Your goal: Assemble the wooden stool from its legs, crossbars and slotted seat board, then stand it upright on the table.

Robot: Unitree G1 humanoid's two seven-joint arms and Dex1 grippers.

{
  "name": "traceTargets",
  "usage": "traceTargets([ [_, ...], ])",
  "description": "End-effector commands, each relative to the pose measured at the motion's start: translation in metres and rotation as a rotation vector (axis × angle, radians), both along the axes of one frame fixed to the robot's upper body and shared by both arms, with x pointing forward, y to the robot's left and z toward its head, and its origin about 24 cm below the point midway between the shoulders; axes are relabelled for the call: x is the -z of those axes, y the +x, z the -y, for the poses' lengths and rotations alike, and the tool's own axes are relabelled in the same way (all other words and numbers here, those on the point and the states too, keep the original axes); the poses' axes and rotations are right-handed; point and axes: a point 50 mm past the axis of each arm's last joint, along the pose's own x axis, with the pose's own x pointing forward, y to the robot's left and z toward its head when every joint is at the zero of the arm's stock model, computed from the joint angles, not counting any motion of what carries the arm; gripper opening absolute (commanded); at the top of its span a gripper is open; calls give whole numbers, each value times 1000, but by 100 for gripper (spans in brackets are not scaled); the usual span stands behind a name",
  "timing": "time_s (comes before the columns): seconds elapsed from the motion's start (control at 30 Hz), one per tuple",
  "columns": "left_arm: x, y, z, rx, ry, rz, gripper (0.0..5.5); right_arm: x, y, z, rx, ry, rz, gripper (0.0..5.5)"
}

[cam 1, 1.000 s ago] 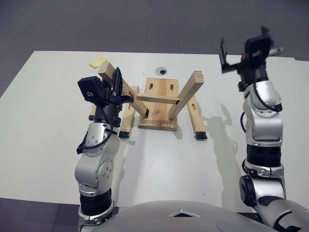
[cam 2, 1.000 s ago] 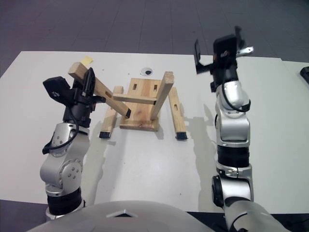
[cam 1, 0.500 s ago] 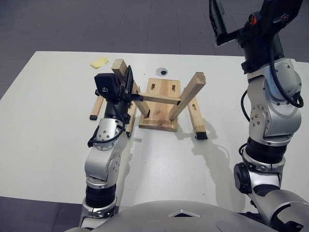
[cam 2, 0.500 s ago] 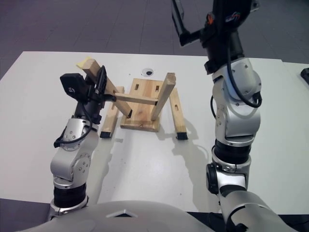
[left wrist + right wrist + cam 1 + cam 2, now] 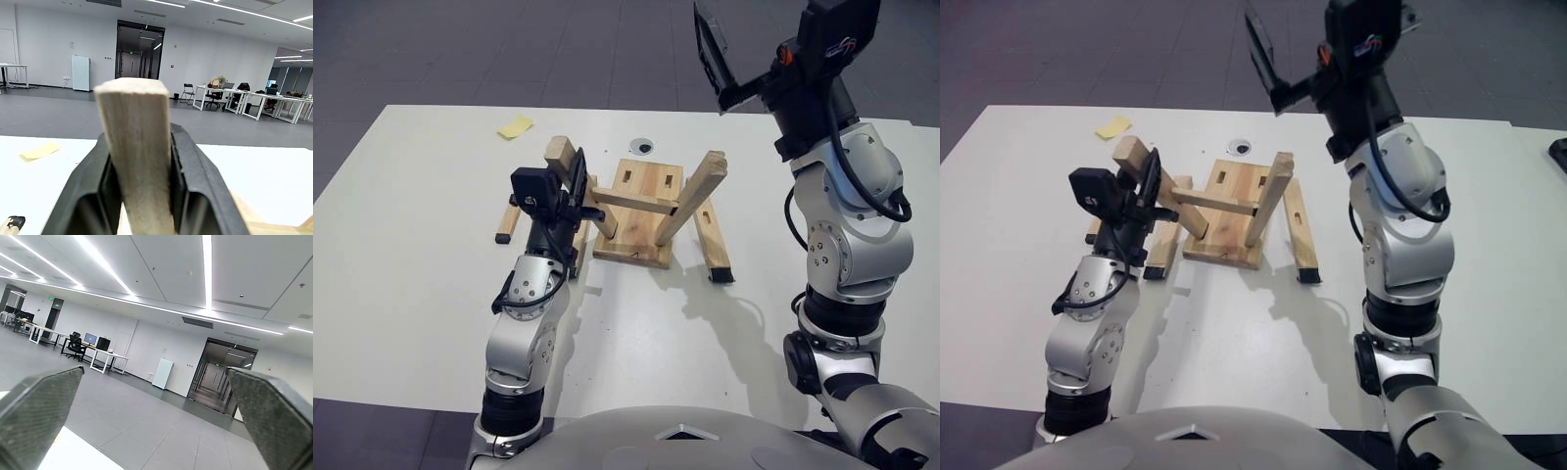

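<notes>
The slotted seat board (image 5: 642, 186) lies flat at the middle of the table. Over it leans a frame of two wooden legs joined by a crossbar (image 5: 636, 202). My left gripper (image 5: 578, 183) is shut on the frame's left leg (image 5: 139, 161), whose fingers (image 5: 195, 191) press on both sides of it. The frame's right leg (image 5: 695, 193) slants up from the board. My right gripper (image 5: 717, 57) hangs high above the table's far right, open and holding nothing, its fingers (image 5: 39, 421) wide apart.
Loose legs lie flat beside the board: one on its right (image 5: 711, 241), one on its left (image 5: 578, 235), one farther left (image 5: 508, 221). A yellow note (image 5: 515, 126) and a round hole (image 5: 643, 146) mark the table's far side. The near table (image 5: 636, 343) is bare.
My left gripper has tipped the top of the frame's left leg rightward. My right arm has risen and swung left, over the table's far side.
</notes>
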Motion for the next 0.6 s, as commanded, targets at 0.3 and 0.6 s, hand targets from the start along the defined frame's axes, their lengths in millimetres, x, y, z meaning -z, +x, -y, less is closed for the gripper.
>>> traceTargets([
  [0.3, 106, -14, -15, -28, 250, -590, 105, 6, -24, -61, -274, -21, -149, 450],
  [0.6, 103, -11, -10, -40, 222, -578, 105, 33, -24, -80, -282, -199, -282, 297],
])
